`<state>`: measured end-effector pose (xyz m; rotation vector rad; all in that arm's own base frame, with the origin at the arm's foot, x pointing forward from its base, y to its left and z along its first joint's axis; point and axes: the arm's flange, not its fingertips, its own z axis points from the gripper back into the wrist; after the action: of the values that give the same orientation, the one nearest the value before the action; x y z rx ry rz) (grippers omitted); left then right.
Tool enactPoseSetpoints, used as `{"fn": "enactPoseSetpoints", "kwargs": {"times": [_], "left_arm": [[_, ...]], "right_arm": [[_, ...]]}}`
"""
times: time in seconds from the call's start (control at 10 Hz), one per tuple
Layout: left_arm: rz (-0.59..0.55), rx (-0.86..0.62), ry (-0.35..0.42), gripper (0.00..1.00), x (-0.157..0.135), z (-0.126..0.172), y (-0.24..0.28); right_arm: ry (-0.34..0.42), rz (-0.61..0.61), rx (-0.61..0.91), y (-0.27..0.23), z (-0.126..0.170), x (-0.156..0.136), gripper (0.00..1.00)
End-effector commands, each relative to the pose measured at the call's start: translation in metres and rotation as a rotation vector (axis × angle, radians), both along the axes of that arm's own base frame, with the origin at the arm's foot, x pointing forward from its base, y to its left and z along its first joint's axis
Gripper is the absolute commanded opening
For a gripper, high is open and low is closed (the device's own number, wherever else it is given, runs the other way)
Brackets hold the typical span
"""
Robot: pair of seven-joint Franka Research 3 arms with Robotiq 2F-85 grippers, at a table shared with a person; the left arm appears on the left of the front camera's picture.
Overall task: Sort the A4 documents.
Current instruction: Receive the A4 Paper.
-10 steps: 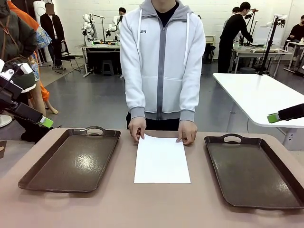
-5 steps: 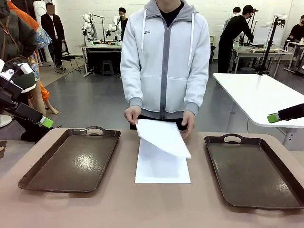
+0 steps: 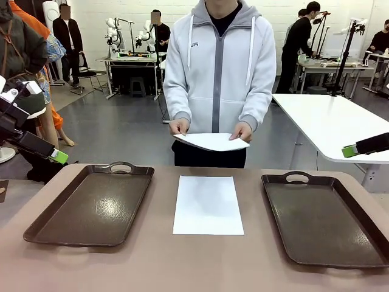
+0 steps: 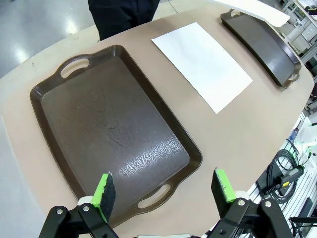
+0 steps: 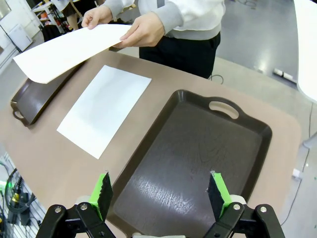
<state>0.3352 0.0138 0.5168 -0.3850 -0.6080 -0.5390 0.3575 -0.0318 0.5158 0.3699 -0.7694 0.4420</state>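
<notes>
The person (image 3: 222,73) has just lifted the top sheet (image 3: 211,141) off the A4 documents (image 3: 208,204) between left tray (image 3: 91,207) and right tray (image 3: 322,219), so sorting begins while our left gripper (image 4: 163,186) and right gripper (image 5: 161,192) gape empty.

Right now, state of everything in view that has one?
held sheet, above the table in the grip of the person, sagging
paper on the table, flat between the trays, untouched, sheet count unclear
left tray, empty
right tray, empty
left gripper, open, holding nothing
right gripper, open, holding nothing
</notes>
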Motion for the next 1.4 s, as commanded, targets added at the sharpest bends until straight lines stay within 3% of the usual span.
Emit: {"fn": "enactPoseSetpoints", "kwargs": {"times": [0.0, 1.3], "left_arm": [[-0.003, -0.006, -0.004, 1.0, 0.0005, 0.0002, -0.0003], [-0.003, -0.006, -0.004, 1.0, 0.0005, 0.0002, -0.0003]], "right_arm": [[0.002, 0.005, 0.011, 0.0002, -0.0017, 0.0012, 1.0], [0.002, 0.005, 0.011, 0.0002, -0.0017, 0.0012, 1.0]]}}
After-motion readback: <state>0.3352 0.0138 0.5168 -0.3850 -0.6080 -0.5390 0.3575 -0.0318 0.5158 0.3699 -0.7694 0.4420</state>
